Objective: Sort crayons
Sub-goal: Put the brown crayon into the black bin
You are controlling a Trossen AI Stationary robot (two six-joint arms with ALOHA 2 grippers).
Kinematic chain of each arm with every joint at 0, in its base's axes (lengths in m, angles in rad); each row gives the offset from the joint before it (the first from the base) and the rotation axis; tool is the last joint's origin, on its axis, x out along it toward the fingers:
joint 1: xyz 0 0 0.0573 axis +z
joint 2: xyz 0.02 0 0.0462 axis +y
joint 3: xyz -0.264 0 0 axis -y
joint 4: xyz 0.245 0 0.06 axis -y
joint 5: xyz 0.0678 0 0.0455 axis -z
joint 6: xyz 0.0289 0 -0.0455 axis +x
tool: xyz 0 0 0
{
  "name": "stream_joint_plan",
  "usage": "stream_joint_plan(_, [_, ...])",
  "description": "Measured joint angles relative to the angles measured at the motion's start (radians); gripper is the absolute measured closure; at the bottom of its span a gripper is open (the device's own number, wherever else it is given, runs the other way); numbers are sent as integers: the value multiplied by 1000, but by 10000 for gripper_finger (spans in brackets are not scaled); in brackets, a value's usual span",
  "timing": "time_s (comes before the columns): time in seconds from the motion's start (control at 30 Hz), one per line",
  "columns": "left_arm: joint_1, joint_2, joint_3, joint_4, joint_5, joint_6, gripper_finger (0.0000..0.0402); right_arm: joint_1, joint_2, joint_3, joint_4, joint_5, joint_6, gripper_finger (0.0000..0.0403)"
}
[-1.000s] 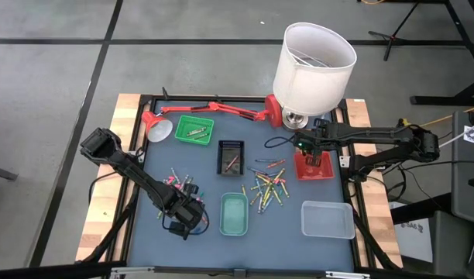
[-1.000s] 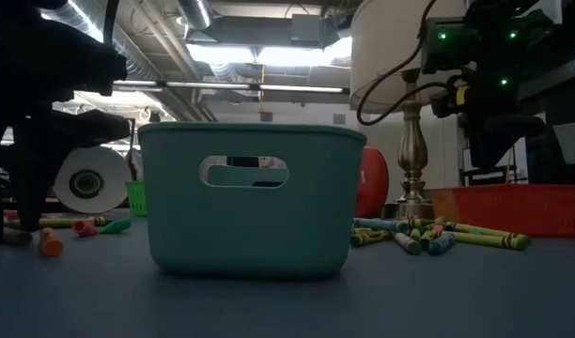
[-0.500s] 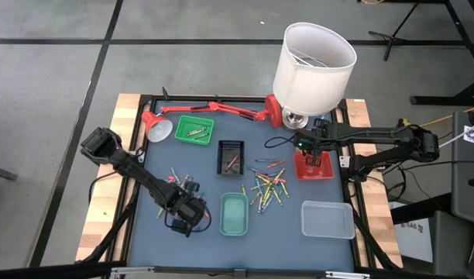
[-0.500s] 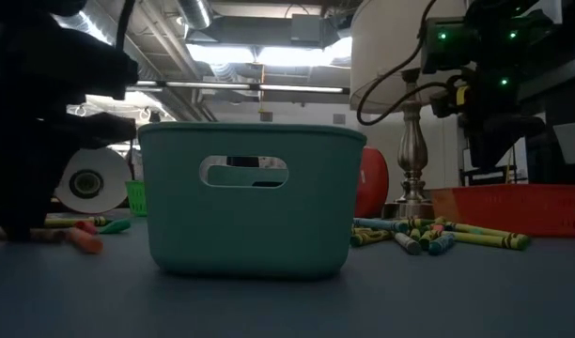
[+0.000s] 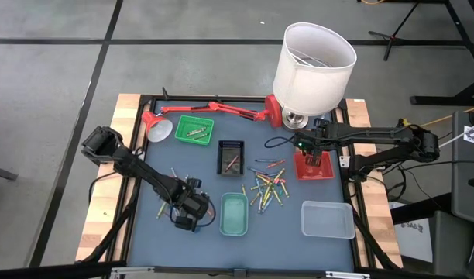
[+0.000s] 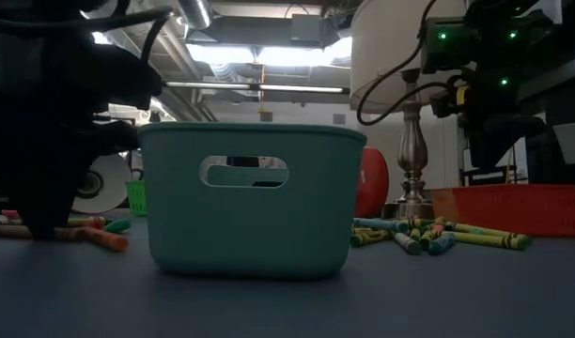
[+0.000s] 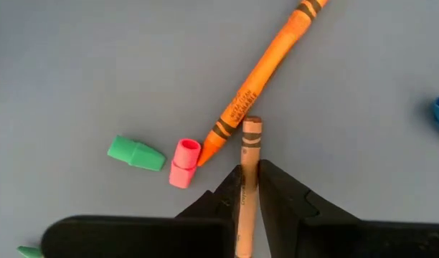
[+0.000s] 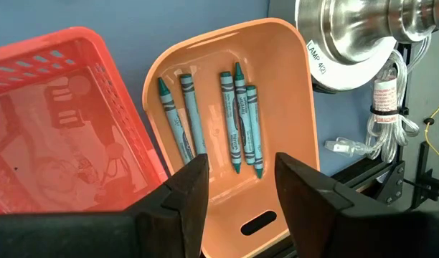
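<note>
While our right pincer (image 8: 237,188) hangs spread above the orange tray (image 8: 277,86), our left pincer (image 7: 249,188) pinches a tan crayon (image 7: 248,172) on the counter (image 7: 97,64).

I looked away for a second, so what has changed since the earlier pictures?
The left claw moved toward the teal bin and closed on a tan crayon. The right claw stayed open over the orange tray.

I see a tan crayon (image 7: 249,186) pinched between the left gripper's (image 7: 251,188) fingers, an orange crayon (image 7: 261,75) lying diagonally beside it, and mixed crayons (image 5: 269,186) scattered mid-table.
</note>
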Motion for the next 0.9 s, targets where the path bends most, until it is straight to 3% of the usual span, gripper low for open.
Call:
stream_joint_plan(0.37, [12, 0, 0, 38, 1, -2, 363, 0, 0, 0, 0, 0, 0, 244])
stream_joint_plan(0.73, [10, 39, 2, 63, -5, -6, 310, 0, 0, 0, -1, 0, 0, 244])
stream_joint_plan(0.9, [10, 57, 4, 67, -8, 5, 306, 0, 0, 0, -1, -1, 0, 244])
